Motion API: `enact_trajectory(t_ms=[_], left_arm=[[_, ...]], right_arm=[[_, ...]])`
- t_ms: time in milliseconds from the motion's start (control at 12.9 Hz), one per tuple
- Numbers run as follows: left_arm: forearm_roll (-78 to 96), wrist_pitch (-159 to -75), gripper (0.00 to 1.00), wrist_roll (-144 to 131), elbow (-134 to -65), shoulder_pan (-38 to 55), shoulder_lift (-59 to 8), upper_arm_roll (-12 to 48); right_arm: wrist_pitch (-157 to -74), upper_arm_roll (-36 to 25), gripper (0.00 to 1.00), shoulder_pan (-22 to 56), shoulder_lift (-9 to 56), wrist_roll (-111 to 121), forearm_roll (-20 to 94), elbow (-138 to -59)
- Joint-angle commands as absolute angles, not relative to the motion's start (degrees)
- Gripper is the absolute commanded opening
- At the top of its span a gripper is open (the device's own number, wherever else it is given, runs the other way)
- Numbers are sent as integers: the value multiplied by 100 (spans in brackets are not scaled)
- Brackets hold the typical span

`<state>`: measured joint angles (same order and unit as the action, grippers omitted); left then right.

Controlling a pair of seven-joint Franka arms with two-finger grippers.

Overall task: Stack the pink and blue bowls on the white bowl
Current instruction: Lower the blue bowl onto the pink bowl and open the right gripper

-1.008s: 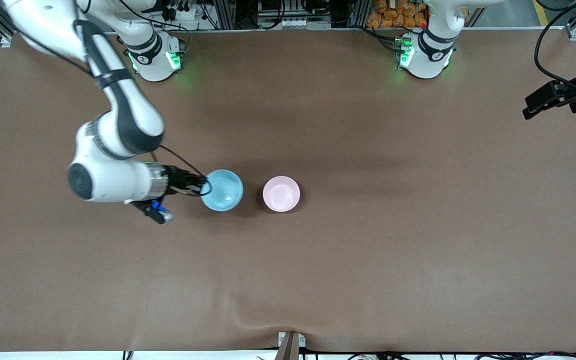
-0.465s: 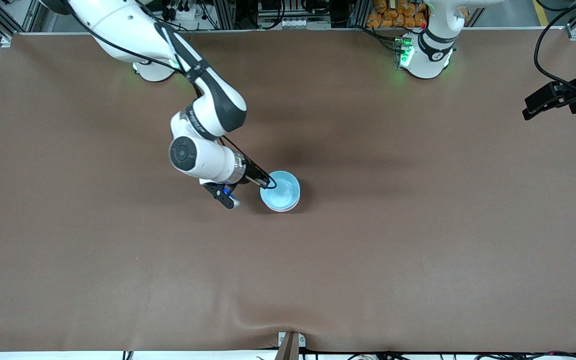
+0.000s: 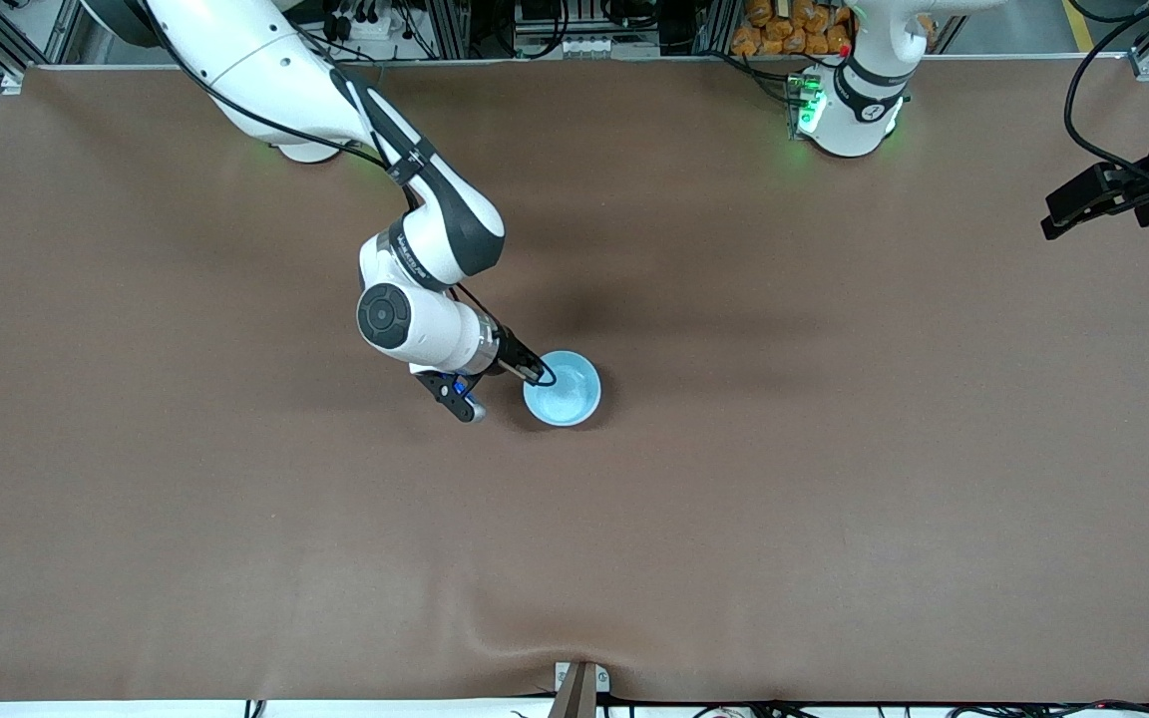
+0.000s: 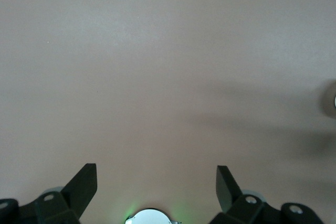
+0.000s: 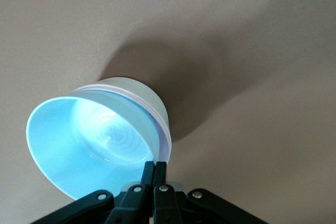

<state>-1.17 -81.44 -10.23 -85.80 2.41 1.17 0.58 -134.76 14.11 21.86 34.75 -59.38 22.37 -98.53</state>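
The light blue bowl (image 3: pixel 565 391) sits nested on a stack at mid-table. My right gripper (image 3: pixel 540 377) is shut on its rim at the side toward the right arm's end. In the right wrist view the blue bowl (image 5: pixel 89 140) rests inside a thin pale pink rim (image 5: pixel 167 135), and an off-white bowl wall (image 5: pixel 139 93) shows under both. My right gripper (image 5: pixel 155 170) pinches the blue rim there. In the front view the blue bowl covers the pink and white bowls. My left gripper (image 3: pixel 1063 209) waits open and empty at the left arm's end of the table, also seen in its own wrist view (image 4: pixel 156 182).
A brown mat (image 3: pixel 834 499) covers the table, with a wrinkle and a metal clamp (image 3: pixel 576 688) at its near edge. The two arm bases (image 3: pixel 849 110) stand along the farthest edge. The right arm's elbow hangs over the mat beside the stack.
My right gripper carried the blue bowl toward the left arm's end and set it down over the pink bowl, which is now covered. The left arm has not moved.
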Motion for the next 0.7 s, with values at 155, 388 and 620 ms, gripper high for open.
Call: enact_trajectory(t_ms=[155, 388, 620], left_arm=[[-26, -8112, 100, -976, -8534, 237, 105, 62], [-26, -8104, 100, -976, -8543, 255, 105, 62], [-26, -8095, 100, -984, -8543, 255, 132, 79]], right_arm=[[-13430, 1327, 91, 2224, 3498, -6056, 2224, -9756], [-13377, 1327, 100, 2189, 3419, -6108, 2224, -9651], [-11715, 1248, 100, 1716, 3401, -5978, 1971, -8530]])
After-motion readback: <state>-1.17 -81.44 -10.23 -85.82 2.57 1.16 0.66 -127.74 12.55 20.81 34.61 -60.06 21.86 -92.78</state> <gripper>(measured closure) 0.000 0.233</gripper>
